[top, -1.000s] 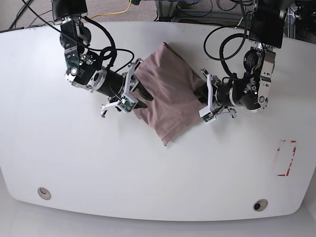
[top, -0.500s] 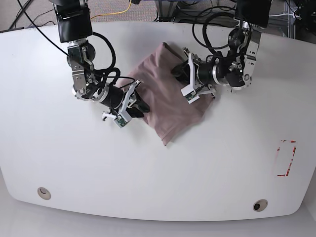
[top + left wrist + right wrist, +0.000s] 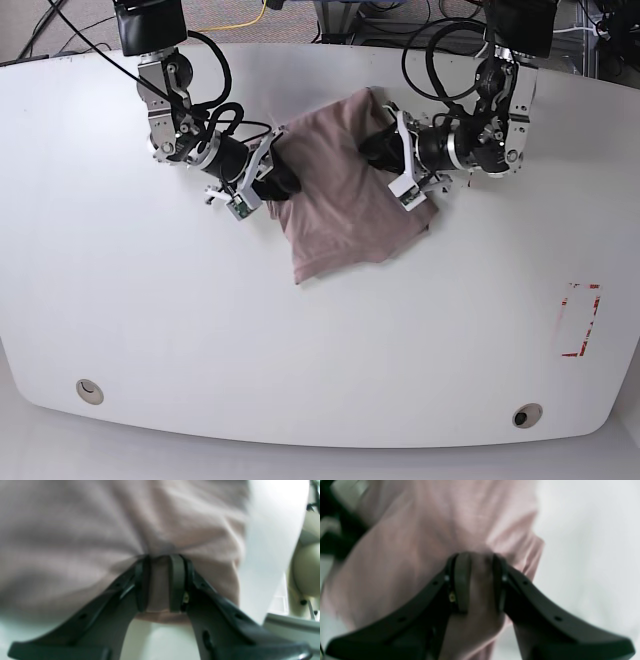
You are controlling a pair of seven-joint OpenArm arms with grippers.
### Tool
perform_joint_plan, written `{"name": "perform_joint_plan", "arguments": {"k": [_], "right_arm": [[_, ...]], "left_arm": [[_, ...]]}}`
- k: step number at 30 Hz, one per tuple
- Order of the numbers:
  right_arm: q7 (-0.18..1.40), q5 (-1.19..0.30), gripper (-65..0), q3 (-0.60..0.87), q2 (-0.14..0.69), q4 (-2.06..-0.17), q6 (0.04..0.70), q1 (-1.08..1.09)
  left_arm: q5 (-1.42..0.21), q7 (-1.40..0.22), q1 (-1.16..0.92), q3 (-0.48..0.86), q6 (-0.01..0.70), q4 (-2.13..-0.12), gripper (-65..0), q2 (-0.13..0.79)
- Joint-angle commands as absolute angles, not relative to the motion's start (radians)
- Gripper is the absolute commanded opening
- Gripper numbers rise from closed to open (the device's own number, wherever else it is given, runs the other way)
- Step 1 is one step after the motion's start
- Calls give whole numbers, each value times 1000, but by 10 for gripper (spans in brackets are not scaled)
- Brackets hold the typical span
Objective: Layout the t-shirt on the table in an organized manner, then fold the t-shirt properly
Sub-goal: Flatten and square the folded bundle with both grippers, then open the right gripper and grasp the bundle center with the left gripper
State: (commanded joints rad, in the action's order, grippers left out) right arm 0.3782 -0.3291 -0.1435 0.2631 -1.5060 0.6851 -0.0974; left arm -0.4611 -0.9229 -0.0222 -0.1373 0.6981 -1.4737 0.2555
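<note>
The dusty mauve t-shirt (image 3: 340,190) lies folded and bunched on the white table (image 3: 320,340), slightly behind its middle. My left gripper (image 3: 385,150) is at the shirt's right upper edge. In the left wrist view my left gripper (image 3: 160,582) is shut on a fold of the t-shirt (image 3: 100,525). My right gripper (image 3: 278,185) is at the shirt's left edge. The right wrist view shows my right gripper (image 3: 478,580) shut on a bunch of the t-shirt (image 3: 432,530). Both wrist views are blurred.
A red rectangular mark (image 3: 578,320) sits near the table's right edge. Two small round holes (image 3: 89,391) (image 3: 526,415) are near the front edge. Cables and equipment lie behind the table's far edge.
Both arms have swung the shirt round and towards the back of the table; its lower corner now points left of centre. The left gripper moved from the right edge onto the shirt and closed on it.
</note>
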Motion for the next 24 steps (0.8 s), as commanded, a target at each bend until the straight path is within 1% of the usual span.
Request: {"name": "perform_joint_plan", "arguments": {"k": [5, 9, 13, 17, 20, 24], "right_arm": [[429, -329, -506, -143, 262, -1561, 685, -125], [440, -329, -506, -143, 262, -1612, 685, -137], [450, -329, -506, -140, 274, -1689, 680, -139], [535, -328, -506, -139, 329, -1801, 644, -131], [565, -328, -506, -139, 357, -1857, 634, -119], [568, -328, -506, -131, 389, -1890, 624, -113]], "left_arm": [[-463, -923, -16, -93, 698, -1463, -524, 285], [-464, -923, -21, -62, 698, -1477, -524, 285], [-464, -926, -33, -54, 698, -1569, -524, 285], [-460, -926, -51, -56, 698, -1712, -524, 277], [-456, -926, -53, -62, 698, -1793, -524, 240], [-414, -921, -51, -67, 698, -1830, -524, 163]]}}
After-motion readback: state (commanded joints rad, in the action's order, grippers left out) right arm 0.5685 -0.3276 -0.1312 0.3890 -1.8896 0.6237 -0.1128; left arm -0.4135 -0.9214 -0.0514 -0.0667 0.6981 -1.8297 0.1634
